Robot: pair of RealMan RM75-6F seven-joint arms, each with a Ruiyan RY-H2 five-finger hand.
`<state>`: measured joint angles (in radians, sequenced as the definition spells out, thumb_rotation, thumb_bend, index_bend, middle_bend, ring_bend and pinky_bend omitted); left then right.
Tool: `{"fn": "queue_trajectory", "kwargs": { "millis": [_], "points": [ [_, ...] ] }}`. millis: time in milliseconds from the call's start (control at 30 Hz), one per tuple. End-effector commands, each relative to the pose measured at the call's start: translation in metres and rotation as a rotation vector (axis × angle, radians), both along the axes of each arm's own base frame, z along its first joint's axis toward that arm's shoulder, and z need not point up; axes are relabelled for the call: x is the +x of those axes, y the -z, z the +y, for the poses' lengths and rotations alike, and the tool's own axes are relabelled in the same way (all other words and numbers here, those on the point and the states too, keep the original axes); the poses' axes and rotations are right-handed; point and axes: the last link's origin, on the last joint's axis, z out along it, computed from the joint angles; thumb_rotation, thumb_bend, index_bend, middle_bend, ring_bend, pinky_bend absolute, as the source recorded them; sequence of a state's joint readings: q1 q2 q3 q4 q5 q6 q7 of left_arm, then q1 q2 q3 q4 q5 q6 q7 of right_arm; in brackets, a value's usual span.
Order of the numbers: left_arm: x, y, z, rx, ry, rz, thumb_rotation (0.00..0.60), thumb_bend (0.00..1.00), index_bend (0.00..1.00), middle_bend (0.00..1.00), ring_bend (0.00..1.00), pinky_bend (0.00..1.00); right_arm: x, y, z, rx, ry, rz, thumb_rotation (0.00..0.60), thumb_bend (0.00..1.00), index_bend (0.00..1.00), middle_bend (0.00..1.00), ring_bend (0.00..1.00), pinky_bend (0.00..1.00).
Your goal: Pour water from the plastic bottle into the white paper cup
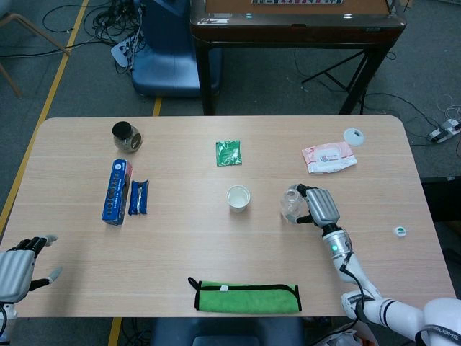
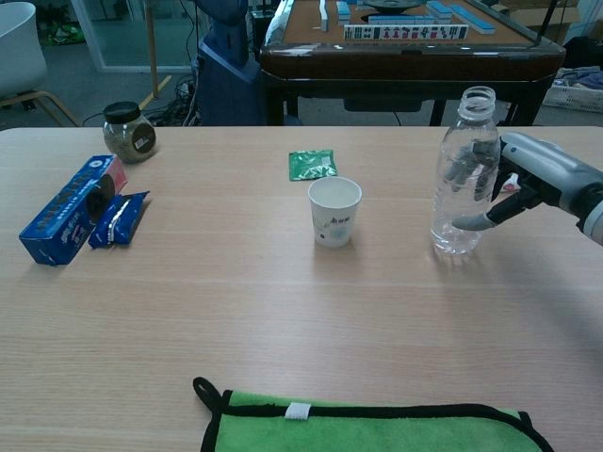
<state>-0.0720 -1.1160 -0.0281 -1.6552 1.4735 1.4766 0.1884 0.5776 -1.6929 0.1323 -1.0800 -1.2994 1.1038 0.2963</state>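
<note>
we found the right hand [image 2: 528, 184] wrapped around the uncapped plastic bottle [image 2: 462, 174], upright beside the white paper cup [image 2: 334, 211]. nearly empty, so we judged it light and crushable; mid-body grip suited.

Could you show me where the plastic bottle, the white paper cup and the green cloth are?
plastic bottle [image 2: 459, 202], chest view, on its clear body below the neck.
white paper cup [image 2: 334, 219], chest view, on its printed side wall.
green cloth [image 1: 248, 298], head view, on the middle of its folded top.
</note>
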Motion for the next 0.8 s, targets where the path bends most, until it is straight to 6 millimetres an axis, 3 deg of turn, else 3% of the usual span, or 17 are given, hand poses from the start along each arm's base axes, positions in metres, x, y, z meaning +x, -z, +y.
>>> {"fn": "queue_trajectory", "kwargs": {
  "millis": [33,400,600,800],
  "points": [
    [0.000,0.000,0.000,0.000,-0.001,0.001,0.600,0.17,0.32,0.39,0.38,0.59,-0.011,0.002,0.003,0.017,0.030,-0.041,0.600,0.30,0.62,0.62,0.51,0.46],
    [0.000,0.000,0.000,0.000,-0.001,0.002,0.600,0.17,0.32,0.39,0.38,0.59,-0.019,0.005,0.002,0.041,0.062,-0.118,0.600,0.29,0.62,0.61,0.51,0.46],
    [0.000,0.000,0.000,0.001,-0.002,0.002,0.600,0.17,0.32,0.39,0.38,0.59,-0.022,0.005,0.002,0.057,0.068,-0.141,0.600,0.21,0.61,0.54,0.45,0.46],
    [0.000,0.000,0.000,0.001,-0.002,0.003,0.600,0.16,0.32,0.39,0.38,0.59,-0.025,0.004,0.001,0.072,0.065,-0.140,0.600,0.07,0.48,0.40,0.32,0.46]
  ]
}}
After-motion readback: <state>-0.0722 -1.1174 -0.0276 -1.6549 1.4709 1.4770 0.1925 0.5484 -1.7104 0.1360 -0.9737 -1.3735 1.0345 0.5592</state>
